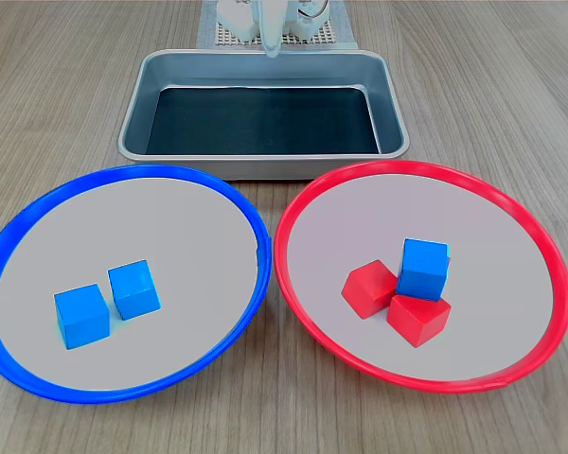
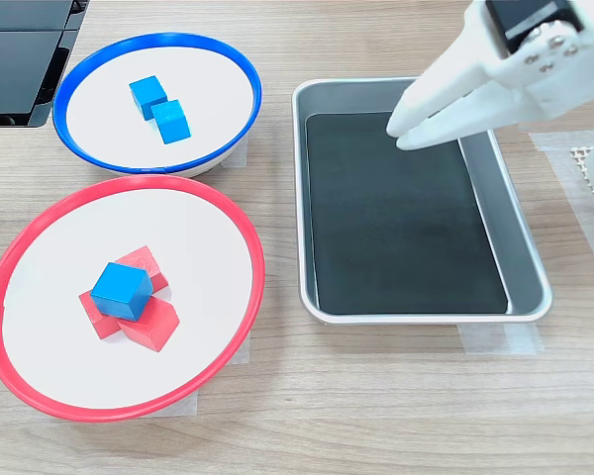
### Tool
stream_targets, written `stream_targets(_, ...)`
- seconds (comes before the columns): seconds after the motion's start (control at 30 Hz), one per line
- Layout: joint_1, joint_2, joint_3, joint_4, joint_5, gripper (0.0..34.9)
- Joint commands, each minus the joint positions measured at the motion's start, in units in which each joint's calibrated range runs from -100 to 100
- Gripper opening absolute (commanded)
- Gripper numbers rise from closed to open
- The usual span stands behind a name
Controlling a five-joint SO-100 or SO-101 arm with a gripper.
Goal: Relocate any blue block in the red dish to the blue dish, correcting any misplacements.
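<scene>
Trouble is waiting at the red dish (image 1: 293, 284), where the blue block (image 2: 120, 288) is perching on top of the red cubes (image 2: 150, 324): a claw (image 2: 408, 132) closing off-centre is likely knocking it off or dragging a red cube along toward the blue dish (image 2: 74, 148). The claw, hovering over the metal tray (image 2: 520, 230), is carrying nothing, its fingers nearly together. The first exterior view is cutting the arm off at its top edge.

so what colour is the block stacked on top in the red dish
Blue. The blue block sits on red cubes; clearest in the second exterior view.
</scene>
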Motion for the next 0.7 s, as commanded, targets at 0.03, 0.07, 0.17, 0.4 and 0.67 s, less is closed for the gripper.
stream_targets(0.03, 0.05, 15.96, -19.54, 0.15, 0.24, 0.0)
stream_targets(0.07, -0.04, 20.05, -23.82, 0.57, 0.05, 0.0)
stream_targets(0.17, -0.14, 31.05, -36.38, 2.96, -1.07, 0.1)
stream_targets(0.4, 0.05, 48.88, -56.22, 3.54, -7.18, 6.2)
stream_targets(0.67, -2.86, 59.45, -59.96, 6.10, -14.07, 13.3)
